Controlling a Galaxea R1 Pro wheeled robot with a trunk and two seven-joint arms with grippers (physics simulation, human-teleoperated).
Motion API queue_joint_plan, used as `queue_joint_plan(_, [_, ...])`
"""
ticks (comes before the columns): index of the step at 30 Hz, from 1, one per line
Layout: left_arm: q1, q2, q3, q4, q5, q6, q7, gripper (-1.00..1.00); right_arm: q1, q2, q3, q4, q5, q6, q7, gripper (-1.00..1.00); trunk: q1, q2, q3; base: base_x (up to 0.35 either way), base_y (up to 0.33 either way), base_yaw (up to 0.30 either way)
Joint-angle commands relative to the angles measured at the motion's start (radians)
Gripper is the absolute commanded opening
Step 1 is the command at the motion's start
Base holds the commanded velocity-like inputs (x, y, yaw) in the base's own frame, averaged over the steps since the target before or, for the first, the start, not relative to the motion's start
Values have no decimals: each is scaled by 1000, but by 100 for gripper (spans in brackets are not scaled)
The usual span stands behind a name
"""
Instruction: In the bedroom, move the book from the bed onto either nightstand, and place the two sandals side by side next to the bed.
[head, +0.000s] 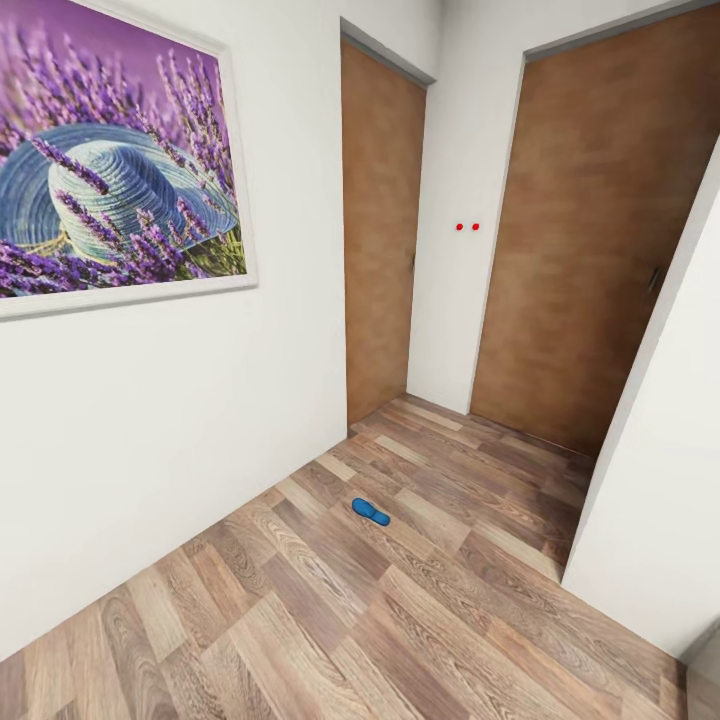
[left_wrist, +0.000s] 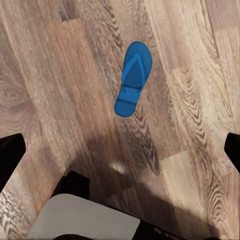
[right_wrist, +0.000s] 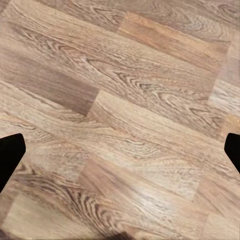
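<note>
While one blue sandal lies flat on the wood-plank floor, ahead of the left gripper and apart from it, that gripper's fingers stand wide apart and hold nothing. To take it well, I judge the arm should lower with the sole centred between the fingers and close across its narrow width. The right gripper is likewise spread and empty over bare planks. Count: one sandal, two brown doors, one lavender picture.

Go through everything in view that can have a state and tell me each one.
Blue sandal: flat on the wood floor, strap side up, ungripped.
Left door: closed.
Right door: closed.
Left gripper: open, empty.
Right gripper: open, empty.
</note>
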Motion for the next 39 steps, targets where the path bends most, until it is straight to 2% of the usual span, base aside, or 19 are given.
queue_joint_plan(1, [-7, -1, 3, -1, 7, 19, 0, 100, -5, 0, 1, -21, -9, 42, -3, 100, 0, -1, -1, 0, 0, 0])
queue_joint_plan(6, [-48, -3, 2, -1, 8, 57, 0, 100, -41, -1, 0, -98, -22, 231, 16, 100, 0, -1, -1, 0, 0, 0])
queue_joint_plan(9, [-74, -5, 2, 0, 8, 74, 0, 100, -67, -1, -2, -129, -54, 326, 46, 100, 0, -1, -1, 0, 0, 0])
queue_joint_plan(14, [-114, -7, 1, 1, 7, 126, 9, 100, -122, -3, -3, -151, -162, 445, 98, 100, 0, -1, -1, 0, 0, 0])
queue_joint_plan(19, [-157, -12, 0, 1, 7, 181, 48, 100, -188, -14, -4, -157, -281, 540, 121, 100, 0, -1, -1, 0, 0, 0])
queue_joint_plan(25, [-198, -14, -4, -3, 8, 208, 127, 100, -245, -26, -4, -159, -404, 604, 129, 100, 0, -1, -1, 0, 0, 0])
queue_joint_plan(26, [-212, -14, -7, -4, 8, 212, 147, 100, -256, -34, -4, -160, -445, 612, 131, 100, 0, -1, -1, 0, 0, 0])
queue_joint_plan(29, [-234, -15, -11, -5, 9, 217, 165, 100, -265, -47, -4, -158, -503, 620, 133, 100, 0, -1, -1, 0, 0, 0])
queue_joint_plan(31, [-260, -16, -15, -5, 10, 227, 177, 100, -271, -59, -5, -154, -580, 625, 134, 100, 0, -1, -1, 0, 0, 0])
queue_joint_plan(35, [-285, -17, -31, -3, 10, 239, 182, 100, -273, -66, -8, -152, -647, 627, 135, 100, 0, -1, -1, 0, 0, 0])
queue_joint_plan(36, [-298, -17, -46, 0, 10, 244, 184, 100, -274, -67, -10, -152, -673, 627, 135, 100, 0, -1, -1, 0, 0, 0])
queue_joint_plan(39, [-319, -16, -70, 8, 9, 256, 186, 100, -274, -68, -11, -151, -697, 627, 134, 100, 0, -1, -1, 0, 0, 0])
